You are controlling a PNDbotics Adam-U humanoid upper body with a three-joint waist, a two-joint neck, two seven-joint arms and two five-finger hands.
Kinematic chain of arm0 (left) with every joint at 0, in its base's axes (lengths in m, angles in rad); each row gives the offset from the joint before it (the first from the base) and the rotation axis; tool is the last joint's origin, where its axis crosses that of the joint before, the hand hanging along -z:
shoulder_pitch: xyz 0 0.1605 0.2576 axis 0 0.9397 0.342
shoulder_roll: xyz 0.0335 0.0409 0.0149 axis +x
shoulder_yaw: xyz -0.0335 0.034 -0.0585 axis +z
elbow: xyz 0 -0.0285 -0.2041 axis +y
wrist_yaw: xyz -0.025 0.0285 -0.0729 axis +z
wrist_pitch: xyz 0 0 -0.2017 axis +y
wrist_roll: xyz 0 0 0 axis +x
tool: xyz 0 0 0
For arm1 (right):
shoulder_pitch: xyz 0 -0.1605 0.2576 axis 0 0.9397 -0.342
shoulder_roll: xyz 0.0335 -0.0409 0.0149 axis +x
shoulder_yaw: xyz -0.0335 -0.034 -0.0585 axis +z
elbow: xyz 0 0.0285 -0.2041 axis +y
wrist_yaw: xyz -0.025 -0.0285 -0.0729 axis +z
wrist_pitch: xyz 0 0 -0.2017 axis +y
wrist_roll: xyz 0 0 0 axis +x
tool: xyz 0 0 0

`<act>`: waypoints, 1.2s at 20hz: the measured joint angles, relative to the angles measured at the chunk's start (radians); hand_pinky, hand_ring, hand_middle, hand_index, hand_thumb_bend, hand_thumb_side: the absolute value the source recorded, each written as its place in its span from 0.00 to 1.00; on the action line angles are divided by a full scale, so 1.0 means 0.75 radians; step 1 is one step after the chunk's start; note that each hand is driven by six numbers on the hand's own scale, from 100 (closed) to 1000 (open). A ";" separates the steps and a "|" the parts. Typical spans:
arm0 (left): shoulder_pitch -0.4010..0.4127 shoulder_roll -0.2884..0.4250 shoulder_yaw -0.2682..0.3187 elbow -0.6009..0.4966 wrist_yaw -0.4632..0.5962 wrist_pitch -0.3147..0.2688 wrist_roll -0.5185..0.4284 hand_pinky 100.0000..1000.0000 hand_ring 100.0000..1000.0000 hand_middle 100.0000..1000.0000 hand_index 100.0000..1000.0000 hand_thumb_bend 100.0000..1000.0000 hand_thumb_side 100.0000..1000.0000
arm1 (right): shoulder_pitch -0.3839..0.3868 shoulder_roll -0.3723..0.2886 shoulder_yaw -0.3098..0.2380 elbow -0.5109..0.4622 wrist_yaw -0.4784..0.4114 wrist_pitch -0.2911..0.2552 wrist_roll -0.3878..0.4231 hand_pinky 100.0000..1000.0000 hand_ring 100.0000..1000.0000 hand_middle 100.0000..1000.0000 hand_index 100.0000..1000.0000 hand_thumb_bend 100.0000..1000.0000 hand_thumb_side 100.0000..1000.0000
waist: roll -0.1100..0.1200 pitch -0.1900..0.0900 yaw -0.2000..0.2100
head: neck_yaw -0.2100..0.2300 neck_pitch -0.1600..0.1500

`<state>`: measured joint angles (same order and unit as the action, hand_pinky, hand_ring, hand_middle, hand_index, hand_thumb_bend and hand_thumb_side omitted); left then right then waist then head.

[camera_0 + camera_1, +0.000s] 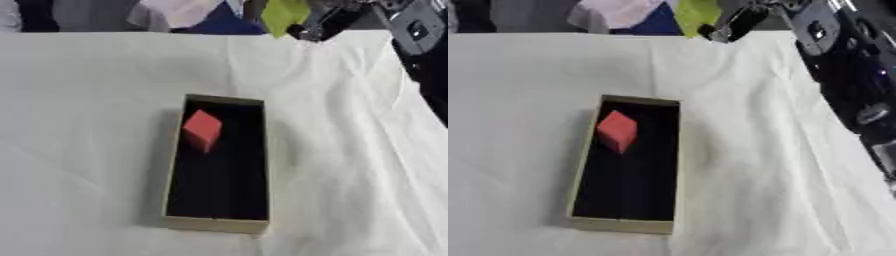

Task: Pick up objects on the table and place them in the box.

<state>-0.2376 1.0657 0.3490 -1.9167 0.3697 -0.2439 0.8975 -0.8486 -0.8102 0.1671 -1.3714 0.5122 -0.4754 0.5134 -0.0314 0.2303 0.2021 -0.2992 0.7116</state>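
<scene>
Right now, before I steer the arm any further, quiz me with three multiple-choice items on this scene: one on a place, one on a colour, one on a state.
1. Where is the red block?
A. On the cloth left of the box
B. Inside the box, towards its far end
C. On the box's near rim

2. What colour is the thing at the right hand, up at the table's far edge?
A. Yellow-green
B. Blue
C. Red

3. How does the box stand?
A. Closed with a lid
B. Tipped on its side
C. Open at the top, flat on the white cloth

Answers:
1 B: the block lies on the dark floor of the box, in the far half.
2 A: a yellow-green piece shows by the dark fingers.
3 C: the dark inside is in full view, with the rim all round.
</scene>
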 measured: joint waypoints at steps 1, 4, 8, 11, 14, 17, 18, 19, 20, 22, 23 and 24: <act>0.001 0.000 0.000 0.000 0.000 -0.001 0.000 0.82 0.90 0.91 0.87 0.30 0.88 | -0.049 0.030 0.017 0.007 -0.004 0.008 0.026 0.63 0.49 0.51 0.71 0.03 0.00 | 0.003 -0.005 -0.003 | 0.000 0.000; 0.006 0.000 0.000 0.002 0.000 -0.001 0.001 0.82 0.90 0.91 0.87 0.30 0.88 | -0.160 0.136 0.055 0.069 0.004 0.009 0.088 0.63 0.49 0.51 0.71 0.03 0.00 | 0.003 -0.014 -0.007 | 0.003 0.001; 0.010 0.000 -0.001 0.007 0.000 -0.001 0.001 0.82 0.90 0.91 0.87 0.29 0.88 | -0.184 0.196 0.083 0.114 0.014 -0.019 0.121 0.63 0.52 0.52 0.71 0.07 0.01 | 0.003 -0.018 -0.011 | -0.001 0.001; 0.012 0.001 -0.001 0.007 0.000 -0.001 0.001 0.82 0.90 0.91 0.87 0.29 0.88 | -0.214 0.243 0.152 0.114 0.000 -0.058 0.159 0.64 0.54 0.53 0.72 0.08 0.04 | 0.003 -0.030 -0.021 | -0.001 0.004; 0.017 0.001 -0.001 0.007 0.000 -0.001 0.001 0.82 0.90 0.91 0.87 0.29 0.88 | -0.226 0.265 0.237 0.117 -0.025 -0.072 0.156 0.63 0.54 0.54 0.72 0.10 0.05 | 0.004 -0.033 -0.027 | 0.004 0.011; 0.024 0.002 -0.002 0.007 0.000 -0.001 0.001 0.82 0.90 0.91 0.87 0.29 0.88 | -0.235 0.268 0.294 0.141 -0.041 -0.095 0.133 0.63 0.54 0.54 0.72 0.12 0.06 | 0.003 -0.044 -0.035 | 0.010 0.013; 0.026 0.005 -0.002 0.007 0.000 -0.001 0.001 0.82 0.90 0.91 0.87 0.29 0.88 | -0.239 0.268 0.307 0.152 -0.044 -0.105 0.124 0.63 0.54 0.54 0.72 0.10 0.08 | 0.002 -0.047 -0.038 | 0.013 0.013; 0.028 0.009 -0.002 0.007 0.000 -0.001 0.001 0.82 0.90 0.91 0.87 0.29 0.88 | -0.242 0.268 0.320 0.166 -0.049 -0.115 0.114 0.63 0.54 0.54 0.72 0.09 0.08 | 0.000 -0.050 -0.041 | 0.015 0.015; 0.031 0.012 -0.002 0.007 0.000 -0.001 0.001 0.82 0.90 0.91 0.87 0.29 0.88 | -0.242 0.268 0.332 0.182 -0.055 -0.124 0.105 0.63 0.54 0.54 0.71 0.09 0.09 | -0.002 -0.054 -0.044 | 0.018 0.019; 0.035 0.013 -0.005 0.008 0.000 -0.001 0.001 0.82 0.90 0.91 0.87 0.29 0.88 | -0.242 0.268 0.354 0.215 -0.076 -0.143 0.086 0.64 0.54 0.54 0.71 0.08 0.10 | -0.005 -0.061 -0.050 | 0.023 0.023; 0.035 0.013 -0.007 0.008 0.000 0.000 0.001 0.82 0.90 0.91 0.87 0.29 0.88 | -0.241 0.268 0.362 0.229 -0.087 -0.152 0.076 0.64 0.54 0.53 0.71 0.10 0.09 | -0.006 -0.063 -0.053 | 0.025 0.024; 0.036 0.013 -0.009 0.008 0.000 0.000 0.001 0.82 0.90 0.91 0.87 0.29 0.88 | -0.240 0.268 0.370 0.244 -0.098 -0.162 0.067 0.64 0.54 0.53 0.71 0.07 0.10 | -0.007 -0.065 -0.055 | 0.028 0.024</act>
<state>-0.2108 1.0753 0.3426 -1.9108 0.3696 -0.2440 0.8981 -1.0287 -0.6089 0.4450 -1.1883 0.4391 -0.5967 0.5634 -0.0367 0.1819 0.1610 -0.2785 0.7295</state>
